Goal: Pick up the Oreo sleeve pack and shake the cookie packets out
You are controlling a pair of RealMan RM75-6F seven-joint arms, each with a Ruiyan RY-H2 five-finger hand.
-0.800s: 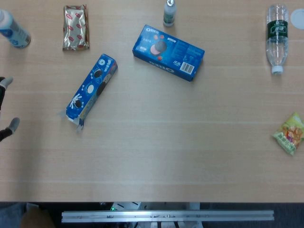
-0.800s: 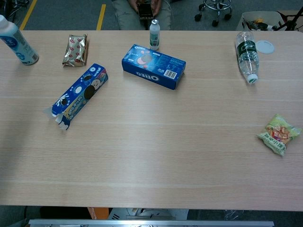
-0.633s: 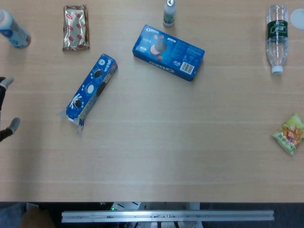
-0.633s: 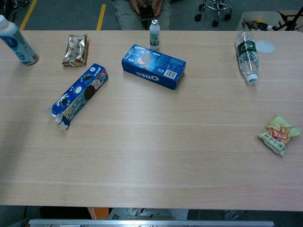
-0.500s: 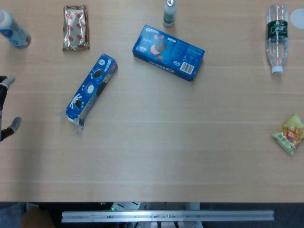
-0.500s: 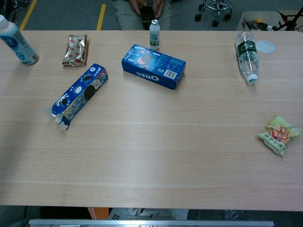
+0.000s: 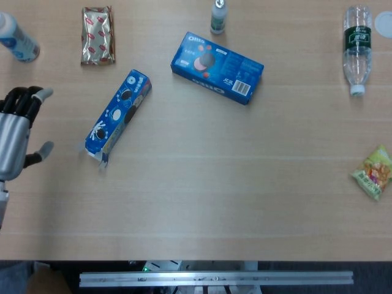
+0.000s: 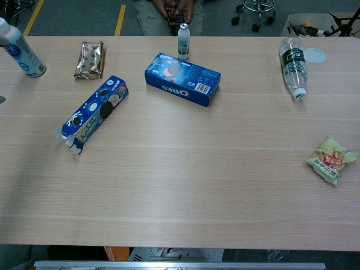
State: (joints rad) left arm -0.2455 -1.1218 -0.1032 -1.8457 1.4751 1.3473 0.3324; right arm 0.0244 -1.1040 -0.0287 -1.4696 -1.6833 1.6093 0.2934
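The Oreo sleeve pack is a long blue carton lying slantwise on the table's left side, also seen in the chest view. Its lower-left end flaps stand open. My left hand is at the left edge of the head view, well left of the pack and apart from it. It holds nothing and its fingers are spread. In the chest view only a fingertip shows at the left edge. My right hand appears in neither view.
A wider blue Oreo box lies behind the pack. A foil packet and a white bottle sit at the back left, with a small bottle at the back middle. A water bottle and a snack bag lie on the right.
My left hand has come in from the left edge toward the sleeve pack, showing far more of itself. Nothing on the table has moved.
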